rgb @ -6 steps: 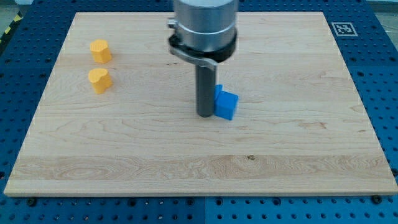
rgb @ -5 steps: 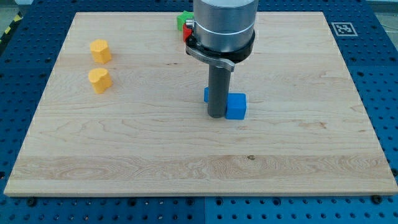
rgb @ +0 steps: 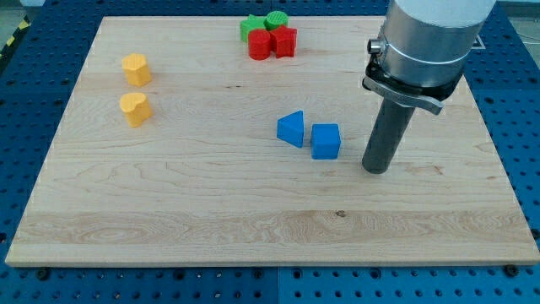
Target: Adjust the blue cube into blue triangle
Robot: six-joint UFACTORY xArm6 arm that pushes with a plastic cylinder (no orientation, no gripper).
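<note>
Camera view, the only one, looks down on a pale wooden table (rgb: 169, 203) that lies on a blue perforated base (rgb: 519, 127). Near the table's middle sits the blue cube (rgb: 326, 141), and just to the view's left of it the blue triangle (rgb: 291, 128), a wedge-shaped block. Cube and triangle sit very close together; they do not touch. The dark rod hangs from a silver-grey cylindrical arm body (rgb: 426, 38) at the view's upper right, and my tip (rgb: 375, 170) rests on the table to the view's right of the blue cube, near it but apart, with bare wood between them. The arm carries no gripper, only this rod, and it holds nothing.

At the view's top, near the table's far edge, a tight cluster holds two green blocks (rgb: 263, 23) and two red blocks (rgb: 273, 42), the red ones nearer the view's bottom; their shapes are hard to make out. At the view's left two orange-yellow blocks stand one above the other, the upper orange block (rgb: 135, 68) and the lower orange block (rgb: 134, 108), which looks heart-shaped.
</note>
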